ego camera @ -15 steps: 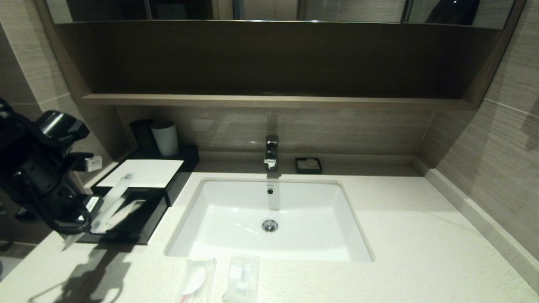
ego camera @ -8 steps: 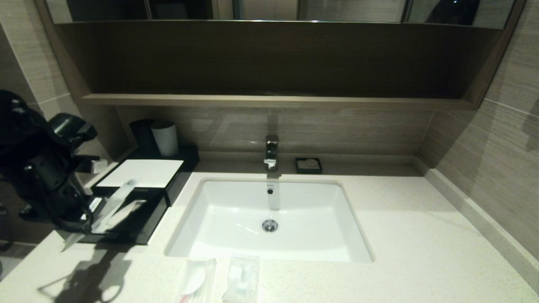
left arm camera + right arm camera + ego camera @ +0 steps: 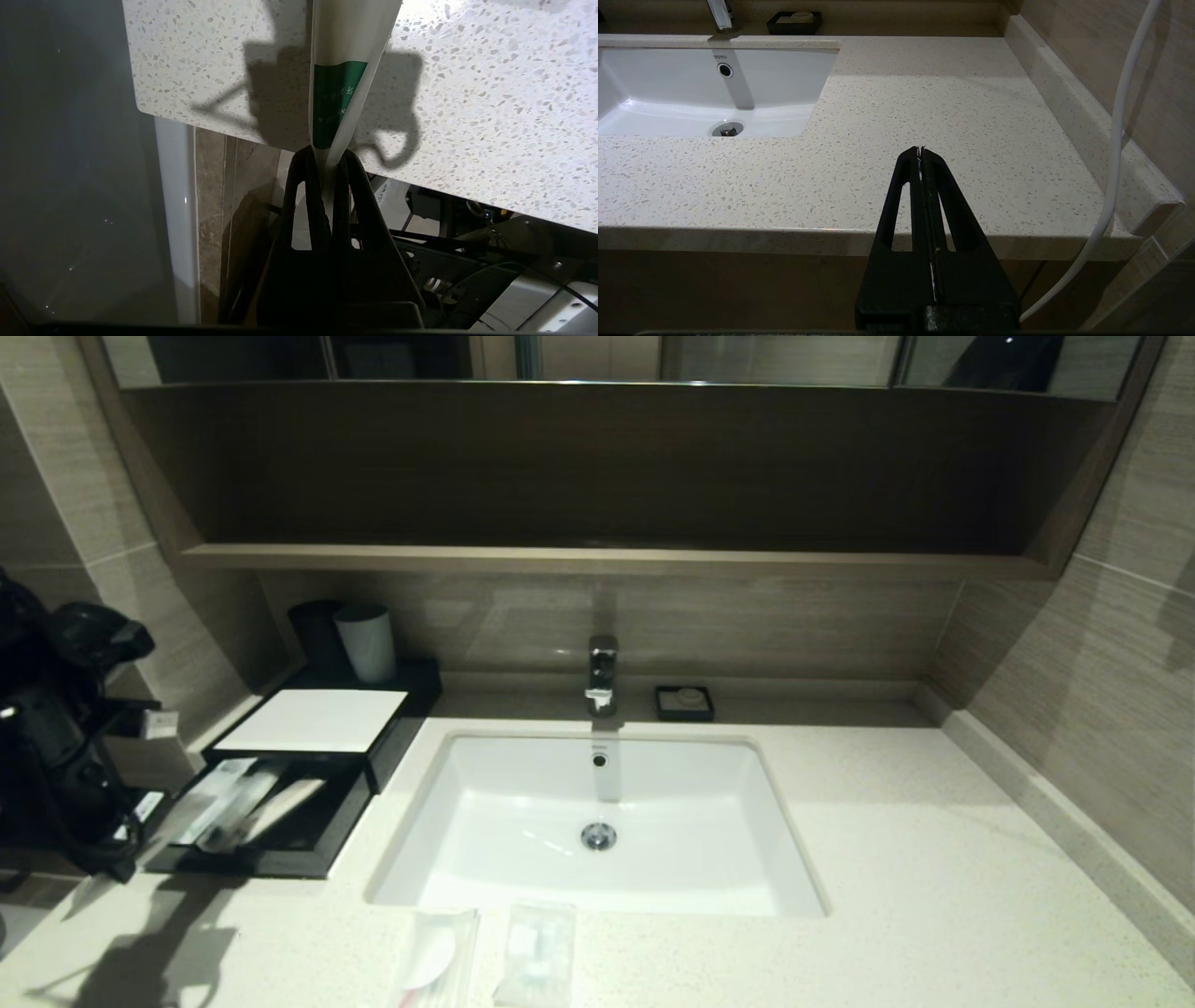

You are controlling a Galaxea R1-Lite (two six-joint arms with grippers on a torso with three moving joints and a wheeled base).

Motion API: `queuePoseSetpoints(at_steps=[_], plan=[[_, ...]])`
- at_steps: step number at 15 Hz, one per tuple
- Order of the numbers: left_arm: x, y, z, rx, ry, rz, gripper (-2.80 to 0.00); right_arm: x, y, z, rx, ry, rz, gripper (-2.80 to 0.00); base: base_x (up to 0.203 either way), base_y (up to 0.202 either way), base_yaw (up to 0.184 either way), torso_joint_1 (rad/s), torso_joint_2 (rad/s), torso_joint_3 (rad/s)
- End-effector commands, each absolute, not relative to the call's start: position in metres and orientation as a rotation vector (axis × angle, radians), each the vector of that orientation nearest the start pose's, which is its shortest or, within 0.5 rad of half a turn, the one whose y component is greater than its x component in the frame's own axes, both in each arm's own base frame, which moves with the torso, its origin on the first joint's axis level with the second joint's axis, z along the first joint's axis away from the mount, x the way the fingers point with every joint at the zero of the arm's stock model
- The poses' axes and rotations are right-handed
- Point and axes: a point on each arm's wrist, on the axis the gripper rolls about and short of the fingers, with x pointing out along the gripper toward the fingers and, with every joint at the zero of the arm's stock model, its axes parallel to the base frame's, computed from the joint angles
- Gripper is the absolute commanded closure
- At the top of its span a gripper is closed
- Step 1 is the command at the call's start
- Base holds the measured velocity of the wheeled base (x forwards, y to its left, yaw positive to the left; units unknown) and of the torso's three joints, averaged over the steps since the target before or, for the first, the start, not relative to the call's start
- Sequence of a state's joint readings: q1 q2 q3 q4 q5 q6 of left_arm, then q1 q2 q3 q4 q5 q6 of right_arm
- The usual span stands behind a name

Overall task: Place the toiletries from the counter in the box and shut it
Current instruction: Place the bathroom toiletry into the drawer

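My left gripper [image 3: 327,151] is shut on the end of the long thin packet with a green label [image 3: 338,100]. It hangs past the counter's [image 3: 915,859] front left corner. In the head view the left gripper [image 3: 131,859] is at the far left. The long thin packet [image 3: 215,793] slants from it over the open drawer [image 3: 308,845] of the black box with a white top [image 3: 313,719]. Two small flat packets [image 3: 434,952] [image 3: 539,954] lie in front of the sink [image 3: 523,803]. My right gripper [image 3: 920,150] is shut and empty over the counter's front right edge.
A grey cup [image 3: 366,642] and a dark cup [image 3: 313,635] stand behind the box. A pale long item [image 3: 285,800] lies in the drawer. The faucet [image 3: 602,672] and a small black dish [image 3: 684,703] are at the back. A white cable [image 3: 1115,140] hangs on the right.
My left arm has moved left and slightly toward the front with the long packet. The packet's far end has slid off the white top panel and now lies low over the open drawer.
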State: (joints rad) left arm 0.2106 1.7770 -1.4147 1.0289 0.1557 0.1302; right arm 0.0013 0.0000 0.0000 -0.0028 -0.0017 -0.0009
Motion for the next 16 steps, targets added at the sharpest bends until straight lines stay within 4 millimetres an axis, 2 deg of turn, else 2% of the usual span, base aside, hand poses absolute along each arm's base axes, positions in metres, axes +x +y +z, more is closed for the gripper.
queuePoseSetpoints(at_steps=[1, 16], plan=[[0.261, 0.062, 0.2, 0.065, 1.433, 0.214, 0.0, -0.023, 0.0, 0.075, 0.0, -0.003, 0.0, 0.0, 0.0, 0.0, 0.0, 0.0, 0.0, 0.0], [0.3, 0.065, 0.179, 0.044, 1.478, 0.163, 0.0, -0.023, 0.0, 0.075, 0.0, -0.003, 0.0, 0.0, 0.0, 0.0, 0.0, 0.0, 0.0, 0.0]])
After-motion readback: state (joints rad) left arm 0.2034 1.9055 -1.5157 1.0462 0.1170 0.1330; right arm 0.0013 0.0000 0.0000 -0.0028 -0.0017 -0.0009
